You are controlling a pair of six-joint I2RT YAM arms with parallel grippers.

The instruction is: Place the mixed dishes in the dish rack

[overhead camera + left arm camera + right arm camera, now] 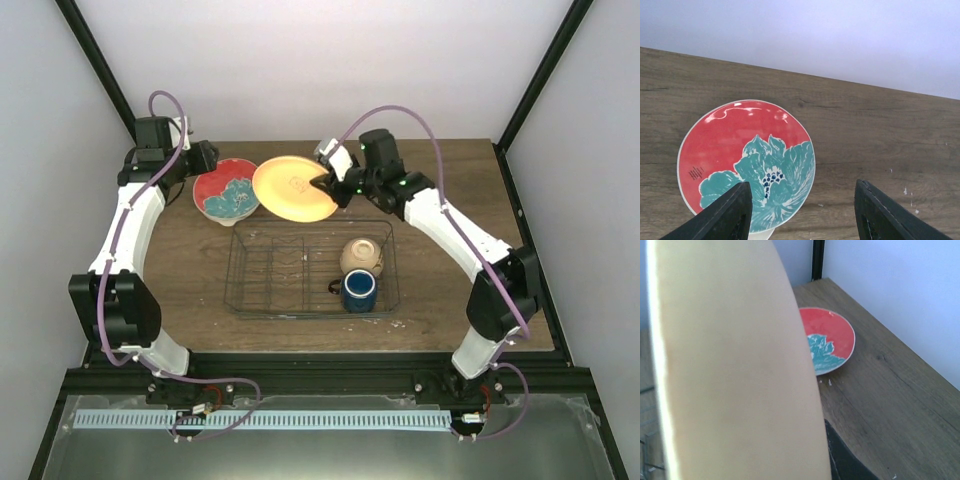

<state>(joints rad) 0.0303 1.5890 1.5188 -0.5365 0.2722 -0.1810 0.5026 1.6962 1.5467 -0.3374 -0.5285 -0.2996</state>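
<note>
While the right hand (326, 182) pinches the orange-yellow plate (288, 190) at its 3 o'clock rim, the left hand (800, 212) stands spread beside the red plate (740, 160); bowl (360, 256) and mug (359, 291) sit in the dish rack (262, 272).

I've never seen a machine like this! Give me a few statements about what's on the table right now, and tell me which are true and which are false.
1. The dark blue mug stands inside the dish rack. True.
2. The red floral plate is already in the rack. False: it lies outside the rack, towards the far side of the table.
3. The right tool grips the orange-yellow plate by its edge. True.
4. The left tool is clamped on the red plate. False: its fingers stand apart with nothing between them.
5. The cream bowl sits in the rack next to the mug. True.
</note>
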